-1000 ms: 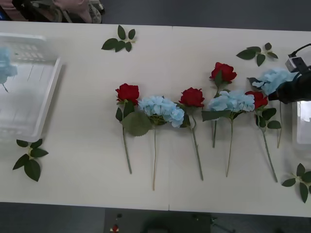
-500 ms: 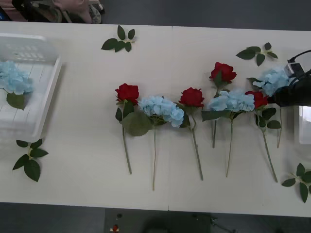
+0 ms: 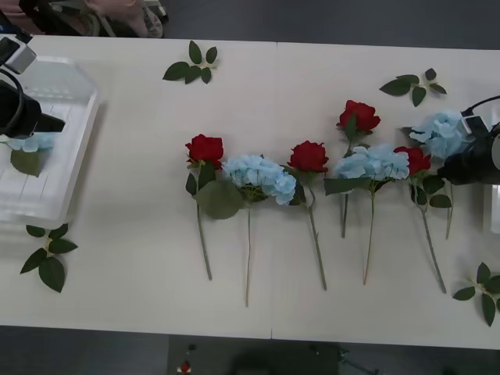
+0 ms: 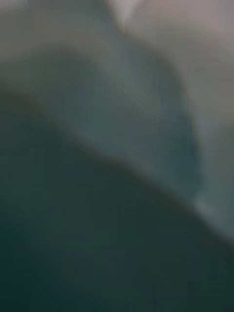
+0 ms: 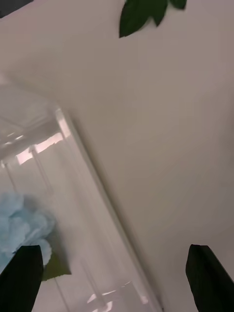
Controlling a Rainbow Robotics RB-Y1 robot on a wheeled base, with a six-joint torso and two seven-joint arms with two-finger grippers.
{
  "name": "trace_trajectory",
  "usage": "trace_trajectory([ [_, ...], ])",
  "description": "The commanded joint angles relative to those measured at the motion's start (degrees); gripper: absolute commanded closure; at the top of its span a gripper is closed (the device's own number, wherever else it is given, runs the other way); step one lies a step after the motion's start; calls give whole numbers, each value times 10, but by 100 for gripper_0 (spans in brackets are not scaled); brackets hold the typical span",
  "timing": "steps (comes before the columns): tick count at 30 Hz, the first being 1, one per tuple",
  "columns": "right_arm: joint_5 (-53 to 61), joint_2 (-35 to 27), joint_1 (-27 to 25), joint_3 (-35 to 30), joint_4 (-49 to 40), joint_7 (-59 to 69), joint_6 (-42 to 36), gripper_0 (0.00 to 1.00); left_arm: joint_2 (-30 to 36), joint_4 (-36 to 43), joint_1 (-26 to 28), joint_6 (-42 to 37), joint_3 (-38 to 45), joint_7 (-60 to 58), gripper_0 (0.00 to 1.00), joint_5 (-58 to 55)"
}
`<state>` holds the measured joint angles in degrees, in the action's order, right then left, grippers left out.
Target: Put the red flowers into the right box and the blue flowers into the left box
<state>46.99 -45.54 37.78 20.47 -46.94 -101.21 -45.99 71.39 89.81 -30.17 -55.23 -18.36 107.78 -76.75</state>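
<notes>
Left pincer (image 5: 117,273): I see its black fingers spread wide, released, holding nothing; the arm hangs over the left box's far half.
Left box (image 3: 78,148): white slotted basket at the table's left end. One blue flower (image 3: 35,143) lies inside with its leaf; in the left wrist view its head (image 5: 24,234) sits just beside one finger.
Change: a second ago that blue head was only a blur at the box's edge and no arm stood there; now it rests on the box floor and the arm is above it. I judge one blue delivery done.
Right pincer (image 3: 457,166): dark mass at the table's right end, close against the rightmost blue head (image 3: 441,133); I cannot tell whether it is released or clenched.
Right box (image 3: 494,207): a pale strip at the right edge.
Row on table (image 3: 258,86): four red flowers, the leftmost (image 3: 205,148), and three blue, one (image 3: 258,176) beside it, all unsorted.
Loose leaf sprigs (image 3: 191,66): scattered, not part of the job.
Next, my guess: the left arm fetches another blue.
</notes>
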Motion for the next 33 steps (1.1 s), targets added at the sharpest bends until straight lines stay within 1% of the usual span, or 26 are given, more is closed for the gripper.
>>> trace_trajectory([
  [1,-17,16,16,-18,0,6,3,48,-47,9,-16,2,31,19,15,-16],
  [2,-21,18,16,-18,1,7,6,66,-58,9,-15,2,34,23,15,-17],
  [3,-23,19,16,-18,2,7,6,72,-64,9,-14,2,38,23,15,-16],
  [4,-26,20,16,-18,2,8,6,87,-74,9,-12,2,40,28,15,-17],
  [5,-29,21,16,-18,4,9,7,95,-84,10,-7,2,46,34,15,-18],
  [7,-35,23,16,-18,5,10,10,100,-100,9,7,7,57,54,15,-16],
  [12,-33,23,18,-19,5,12,8,100,-159,9,60,27,96,128,15,-15],
  [15,0,14,22,-32,4,6,-5,100,-188,9,80,27,102,163,15,-16],
  [17,29,4,24,-43,-6,-5,-19,100,-205,8,86,26,102,176,15,-13],
  [20,67,-25,24,-72,-46,-56,-51,100,-230,8,88,16,101,176,15,8],
  [22,108,-48,24,-103,-79,-101,-90,100,-256,8,88,1,101,172,15,39],
  [24,141,-58,24,-128,-99,-134,-119,100,-275,8,88,0,100,169,15,62],
  [26,231,-76,22,-168,-113,-183,-168,100,-304,8,87,0,97,165,15,106],
  [27,259,-78,21,-175,-113,-196,-180,100,-312,8,86,0,97,163,15,117],
  [28,311,-88,19,-185,-113,-234,-205,100,-327,8,86,0,97,161,15,136],
  [29,356,-93,17,-188,-113,-277,-224,100,-340,8,86,0,97,160,10,152],
  [30,400,-97,15,-188,-113,-333,-240,100,-354,8,86,0,97,158,2,168],
  [31,420,-98,13,-188,-113,-363,-248,100,-360,7,86,0,96,157,0,175],
  [33,485,-96,5,-186,-113,-475,-274,100,-384,7,86,0,91,154,0,198],
])
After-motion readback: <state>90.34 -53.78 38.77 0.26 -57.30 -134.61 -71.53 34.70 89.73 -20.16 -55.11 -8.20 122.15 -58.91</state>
